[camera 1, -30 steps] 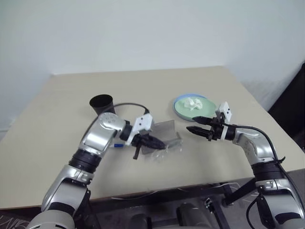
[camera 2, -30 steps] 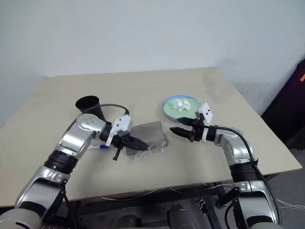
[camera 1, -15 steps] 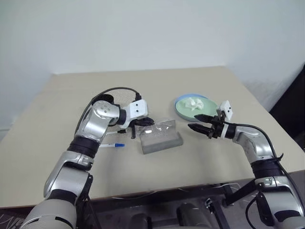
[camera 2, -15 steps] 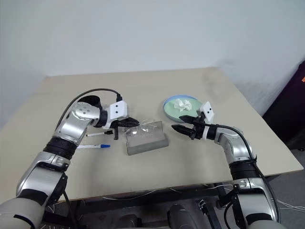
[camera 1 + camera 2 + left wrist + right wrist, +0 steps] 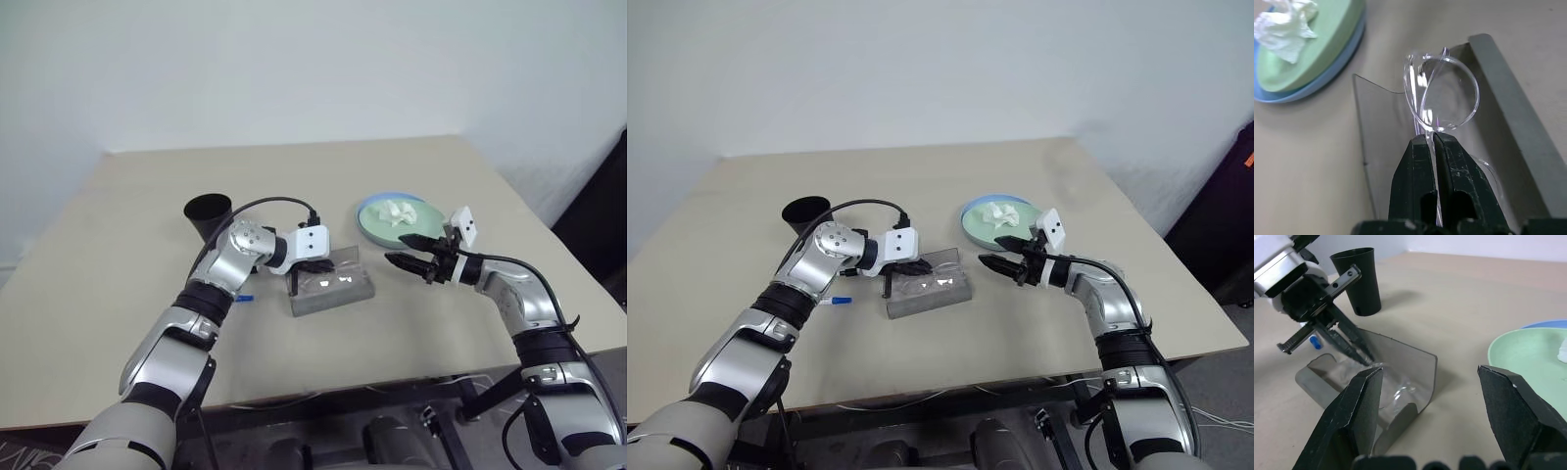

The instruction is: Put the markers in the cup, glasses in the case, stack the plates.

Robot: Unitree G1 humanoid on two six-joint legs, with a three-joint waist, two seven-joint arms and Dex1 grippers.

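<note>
My left gripper [image 5: 1432, 139] is shut on the clear glasses [image 5: 1442, 93], pinching the frame beside one lens. It holds them low inside the open grey case [image 5: 333, 292], between the tray and the upright lid. Whether they rest on the tray I cannot tell. My right gripper [image 5: 397, 250] hovers open just right of the case with nothing in it. The mint green plate [image 5: 377, 227] lies on the light blue plate [image 5: 1283, 94] behind the right gripper. The black cup [image 5: 208, 211] stands upright left of the case. A blue-capped marker [image 5: 244, 297] peeks out from under my left forearm.
A crumpled white tissue [image 5: 398, 211] sits on the green plate. The beige table [image 5: 294, 176] has free room behind the case and along the front edge. A dark object [image 5: 1239, 166] stands off the table's right side.
My left gripper has carried the glasses from the air over the front of the case down into the open case. The right gripper has stayed put.
</note>
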